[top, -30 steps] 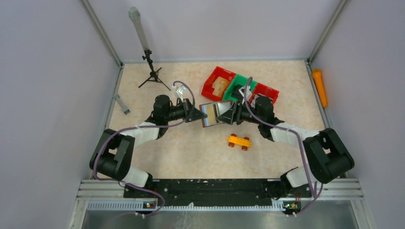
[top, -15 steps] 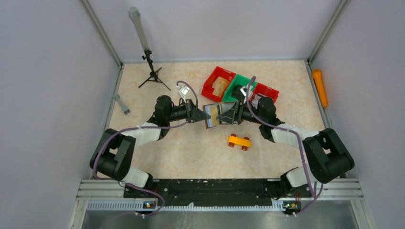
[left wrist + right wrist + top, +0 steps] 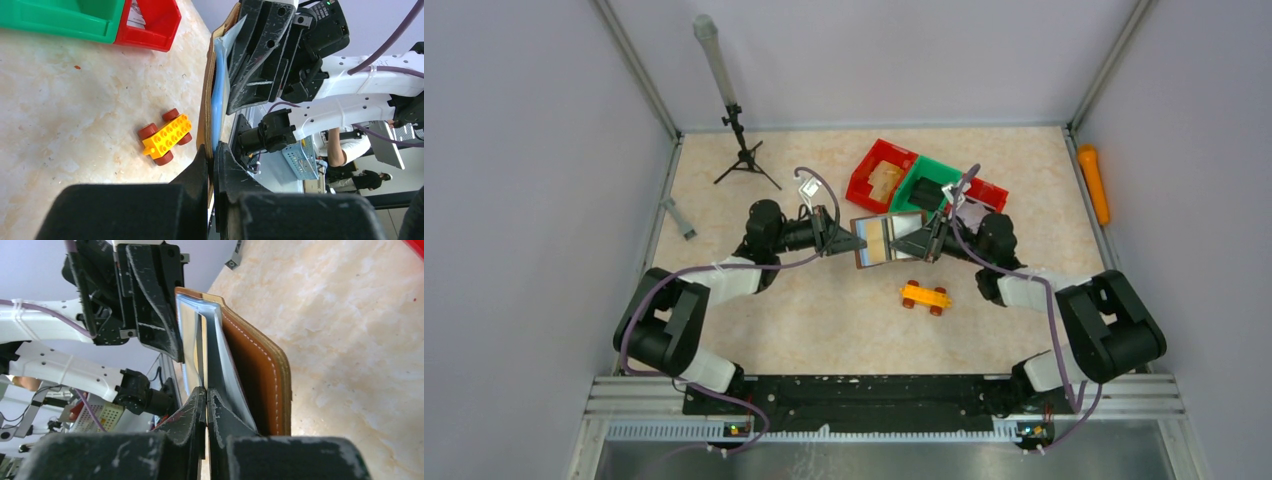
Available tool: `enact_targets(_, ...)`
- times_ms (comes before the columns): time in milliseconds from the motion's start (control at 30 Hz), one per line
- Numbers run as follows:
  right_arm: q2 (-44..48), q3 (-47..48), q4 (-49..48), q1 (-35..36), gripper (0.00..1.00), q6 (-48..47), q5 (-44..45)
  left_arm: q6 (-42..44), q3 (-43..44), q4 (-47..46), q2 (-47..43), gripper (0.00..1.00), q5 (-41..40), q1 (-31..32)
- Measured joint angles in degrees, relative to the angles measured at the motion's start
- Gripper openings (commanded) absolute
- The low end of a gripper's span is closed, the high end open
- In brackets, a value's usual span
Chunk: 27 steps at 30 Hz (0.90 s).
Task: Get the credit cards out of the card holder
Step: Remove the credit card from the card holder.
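Card holder (image 3: 886,240) is hanging in mid-air over the middle of the bench (image 3: 774,320), opened flat, spanning between both arms. Left claw (image 3: 852,243) is coming in from 9 o'clock and clamping together on the holder's brown edge, seen clearly in the left wrist view. Right claw (image 3: 921,240) is coming in from 3 o'clock and pinching shut on a thin dark sheet edge inside the grey-blue pockets, looking like a credit card (image 3: 200,350). To do this well, the left arm should be anchoring the holder firmly while the right is drawing straight out toward 3 o'clock along the pocket line, no twisting, making sure only the card is being gripped and not the pocket flap. Counting: one card holder, two claws, one card edge being gripped, others cannot be counted as they are hiding in the pockets. One orange toy car (image 3: 925,297) is sitting at 5 o'clock of the holder, and two red bins (image 3: 879,170) plus one green bin (image 3: 929,180) at 12 o'clock.
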<state>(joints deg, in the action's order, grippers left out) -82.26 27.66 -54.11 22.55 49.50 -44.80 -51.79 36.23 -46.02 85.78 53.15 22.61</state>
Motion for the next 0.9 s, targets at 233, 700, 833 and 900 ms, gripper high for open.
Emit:
enact_targets(233,0.02,-1.07,-3.13,-0.94,0.0,1.53,-0.74,0.68,-0.02,0.81,-0.02,0.0,-0.31,-0.04)
enact_targets(700,0.0,-2.19,-3.67,-2.95,0.35,2.51,-0.11,1.55,-0.02,2.21,-0.15,0.0,-1.11,0.17)
enact_targets(833,-0.24,-2.71,-7.76,-2.99,0.44,4.15,-0.66,-0.02,-0.02,0.15,0.11,0.0,-0.13,0.39)
enact_targets(900,-0.57,-2.93,-9.35,-2.99,0.48,4.7,-0.87,-0.74,-0.04,-0.83,0.13,0.0,0.2,0.57)
